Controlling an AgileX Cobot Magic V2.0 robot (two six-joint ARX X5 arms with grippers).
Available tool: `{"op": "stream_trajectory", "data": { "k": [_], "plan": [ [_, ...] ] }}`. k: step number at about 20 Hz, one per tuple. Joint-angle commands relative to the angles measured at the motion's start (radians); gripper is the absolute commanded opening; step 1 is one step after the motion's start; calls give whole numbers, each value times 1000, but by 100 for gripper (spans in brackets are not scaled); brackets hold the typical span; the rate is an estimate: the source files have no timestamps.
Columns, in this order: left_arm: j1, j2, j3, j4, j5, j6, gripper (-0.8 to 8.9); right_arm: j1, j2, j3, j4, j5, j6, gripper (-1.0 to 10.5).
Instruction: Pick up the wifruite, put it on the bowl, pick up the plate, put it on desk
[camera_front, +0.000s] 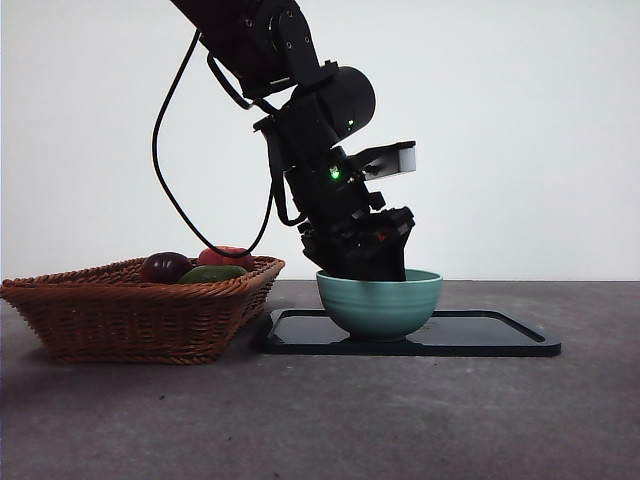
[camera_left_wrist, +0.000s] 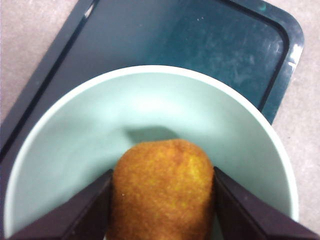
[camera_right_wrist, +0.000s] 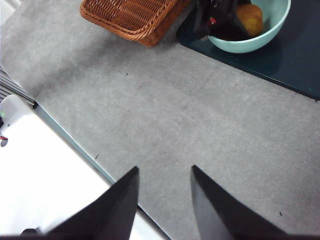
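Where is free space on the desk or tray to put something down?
Bare desk lies in front of the basket and the dark tray. The tray is bare beside the bowl. The bowl is crowded: left tool holds the wifruite there.

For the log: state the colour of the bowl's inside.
Pale mint green, plain; the bowl shows best in the left wrist view.

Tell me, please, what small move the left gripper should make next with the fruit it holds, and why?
Probably open the jaws and let go. The left gripper is shut on the wifruite, which already sits low inside the bowl, well below its rim, so a release should leave it there. The bowl stands on the dark tray; the right gripper waits over the desk.
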Motion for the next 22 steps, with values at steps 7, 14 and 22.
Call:
{"op": "stream_trajectory", "data": {
  "k": [7,14,22],
  "plan": [
    [-1,-46,280,-110,-1,-101,208,5,4,6,6,-1,6,166],
    [82,-368,343,-211,0,-229,214,5,4,6,6,-1,3,166],
    [233,-711,290,-550,21,-231,219,5,4,6,6,-1,-1,166]
  ]
}}
